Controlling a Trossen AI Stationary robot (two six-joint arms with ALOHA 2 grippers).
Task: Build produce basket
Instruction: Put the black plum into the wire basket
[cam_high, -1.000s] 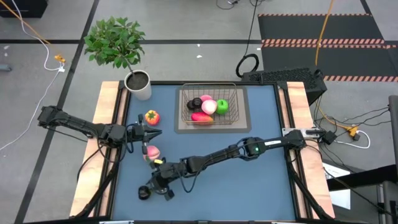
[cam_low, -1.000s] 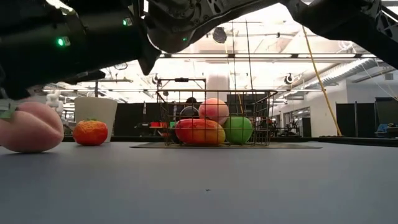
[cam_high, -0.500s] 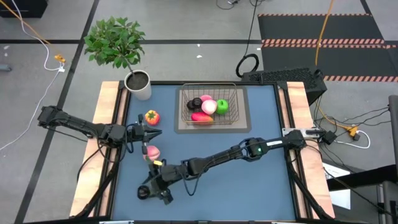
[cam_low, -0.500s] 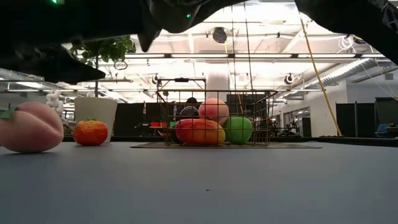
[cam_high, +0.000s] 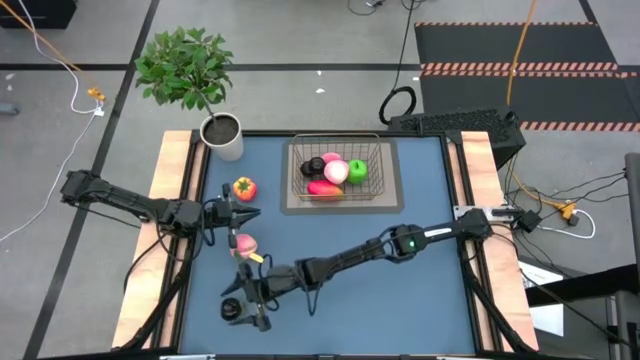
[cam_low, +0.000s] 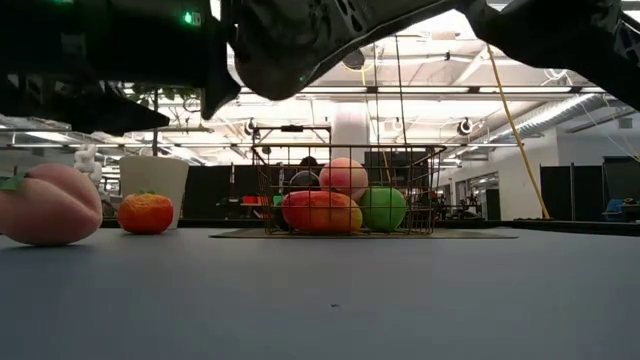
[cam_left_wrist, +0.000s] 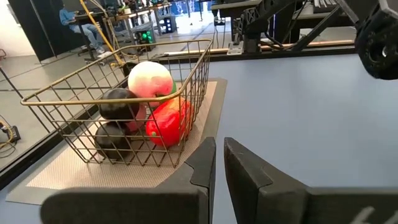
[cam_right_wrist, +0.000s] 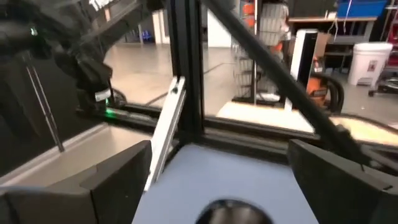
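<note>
Grey wire basket (cam_high: 338, 170) sits on a mat at the table's far centre, holding a green apple (cam_high: 358, 171), a pink peach (cam_high: 335, 171), a red oval fruit (cam_high: 324, 187) and dark round ones (cam_high: 313, 166). Right gripper (cam_high: 240, 309), fingers spread wide and empty, hovers over a small dark fruit (cam_high: 231, 311) at the near-left corner. Left gripper (cam_high: 247, 213), fingers closed and empty, waits between the orange-red fruit (cam_high: 244, 187) and a second peach (cam_high: 245, 243).

Overhead view straight down; low view level; basket (cam_high: 335, 172) shared
</note>
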